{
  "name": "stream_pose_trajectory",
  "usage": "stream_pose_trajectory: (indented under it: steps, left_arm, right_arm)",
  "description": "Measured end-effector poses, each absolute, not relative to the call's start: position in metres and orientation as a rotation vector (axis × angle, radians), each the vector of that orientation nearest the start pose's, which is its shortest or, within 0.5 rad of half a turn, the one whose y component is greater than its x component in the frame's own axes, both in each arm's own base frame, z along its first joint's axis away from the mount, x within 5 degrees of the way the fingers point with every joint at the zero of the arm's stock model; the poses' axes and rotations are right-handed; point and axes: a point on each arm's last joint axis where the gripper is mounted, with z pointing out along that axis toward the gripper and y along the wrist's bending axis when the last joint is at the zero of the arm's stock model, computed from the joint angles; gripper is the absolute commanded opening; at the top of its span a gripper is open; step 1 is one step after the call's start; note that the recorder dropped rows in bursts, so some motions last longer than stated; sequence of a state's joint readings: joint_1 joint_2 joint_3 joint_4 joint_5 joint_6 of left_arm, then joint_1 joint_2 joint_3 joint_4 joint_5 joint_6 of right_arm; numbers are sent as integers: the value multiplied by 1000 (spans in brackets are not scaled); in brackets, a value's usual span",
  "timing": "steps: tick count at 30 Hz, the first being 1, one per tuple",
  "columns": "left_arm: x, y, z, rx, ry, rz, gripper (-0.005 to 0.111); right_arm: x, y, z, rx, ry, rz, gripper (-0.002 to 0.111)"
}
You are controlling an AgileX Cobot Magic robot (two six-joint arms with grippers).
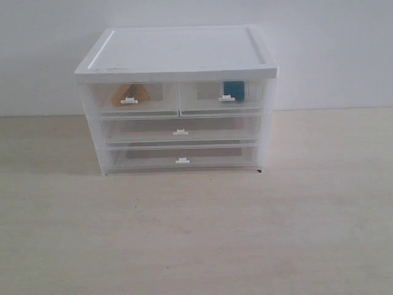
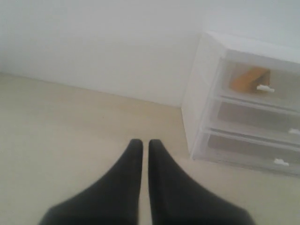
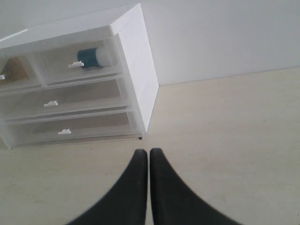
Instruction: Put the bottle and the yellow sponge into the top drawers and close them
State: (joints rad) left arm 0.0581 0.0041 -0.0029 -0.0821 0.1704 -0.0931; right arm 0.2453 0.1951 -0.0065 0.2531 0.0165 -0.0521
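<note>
As both wrist cameras look in on the cabinet (image 1: 178,132) from either side, I log the scene from the remote station:

- Cabinet: clear plastic, white lid (image 1: 175,49), standing on the pale surface (image 1: 196,233) against a white wall (image 1: 331,49).
- Top drawers: the top-left drawer (image 1: 156,98) and the top-right drawer (image 1: 202,93) both sit flush with the frame, white handle tabs facing front. The two full-width drawers (image 1: 141,130) below them are flush as well.
- Yellow sponge (image 1: 138,92): inside the top-left drawer, tilted, just behind its handle tab; the left wrist view shows it (image 2: 248,77) through the clear front.
- Bottle (image 1: 234,90): inside the top-right drawer, behind its tab. In the right wrist view it (image 3: 91,57) appears to lie on its side, white cap towards the outer side wall.
- Left end effector (image 2: 141,145): fingers drawn together, only a thin slit between the tips, gripping nothing. It hangs over bare surface, well apart from the cabinet's left side.
- Right end effector (image 3: 149,153): same narrow set, tips almost touching, nothing between them, over bare surface off the cabinet's right front corner
</note>
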Motion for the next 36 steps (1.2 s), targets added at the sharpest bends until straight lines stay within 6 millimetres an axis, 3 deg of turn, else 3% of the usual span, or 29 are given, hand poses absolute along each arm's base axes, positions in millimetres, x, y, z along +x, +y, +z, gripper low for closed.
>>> stream_pose_trajectory:
  steps: [6, 10, 36]
  left_arm:
    - [55, 1, 188, -177, 1766, -89, 4]
    - [55, 2, 187, -55, 1779, 19, 4]
    - [54, 2, 186, -53, 1789, 21, 4]
  right_arm:
    - [70, 18, 201, -41, 1699, 338, 0]
    - [70, 18, 201, -41, 1699, 338, 0]
    - [70, 18, 201, -41, 1699, 338, 0]
